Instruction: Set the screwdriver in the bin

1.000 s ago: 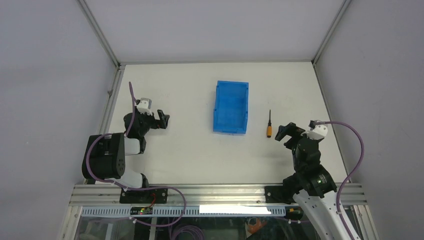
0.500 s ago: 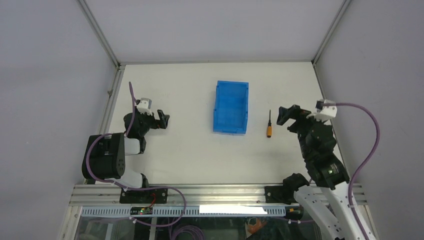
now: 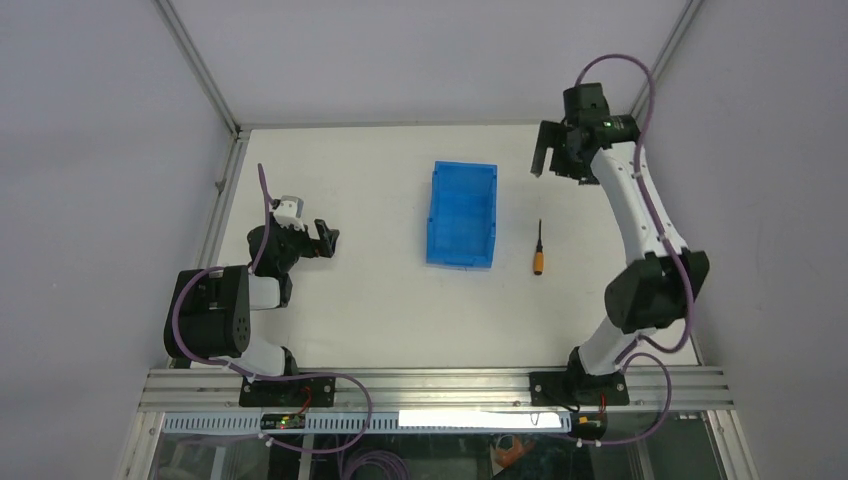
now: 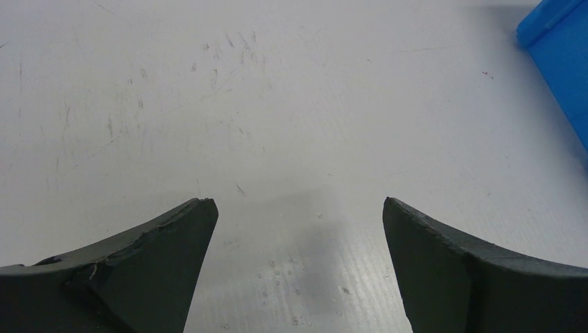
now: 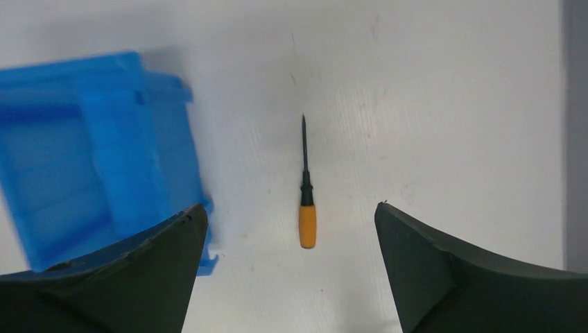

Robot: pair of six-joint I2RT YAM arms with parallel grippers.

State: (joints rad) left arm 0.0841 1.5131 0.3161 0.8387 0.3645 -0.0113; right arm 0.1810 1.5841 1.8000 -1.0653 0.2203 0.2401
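Note:
The screwdriver (image 3: 539,252), orange handle and thin black shaft, lies flat on the white table just right of the blue bin (image 3: 462,213). Its tip points to the far side. My right gripper (image 3: 558,158) is open and empty, lifted high over the far right part of the table. In the right wrist view the screwdriver (image 5: 307,208) shows far below between the spread fingers of the right gripper (image 5: 288,207), with the bin (image 5: 90,152) to its left. My left gripper (image 3: 325,238) rests low and open at the left, apart from both.
In the left wrist view the left gripper (image 4: 298,201) hangs over bare scratched table, and a corner of the bin (image 4: 561,55) shows at the upper right. Metal frame rails (image 3: 225,190) run along the table edges, with grey walls beyond.
My right arm has risen and swung from beside the screwdriver's handle toward the far right corner, its jaws staying open. The left arm, the screwdriver and the bin have not moved.

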